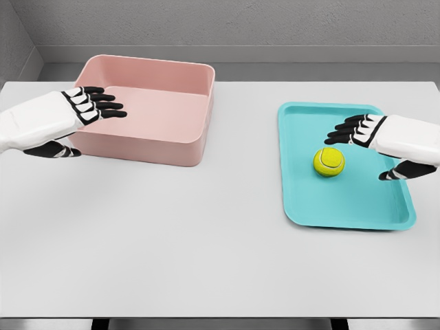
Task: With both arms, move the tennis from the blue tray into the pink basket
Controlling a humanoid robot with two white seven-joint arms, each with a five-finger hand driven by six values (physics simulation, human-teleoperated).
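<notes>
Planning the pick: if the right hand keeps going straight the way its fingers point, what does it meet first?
Probably the tennis ball: the right hand points left over the blue tray, fingers open, ball just below that line. Depth is unclear; it might pass above.

Both hands wear the same livery. The left hand (65, 117), the one by the pink basket (148, 110), has a smooth white shell over its back and forearm, with black fingers (103, 103) banded by white plates at the knuckles. The right hand (385, 141), over the blue tray, matches it: glossy white casing, black jointed digits and a black thumb.
</notes>
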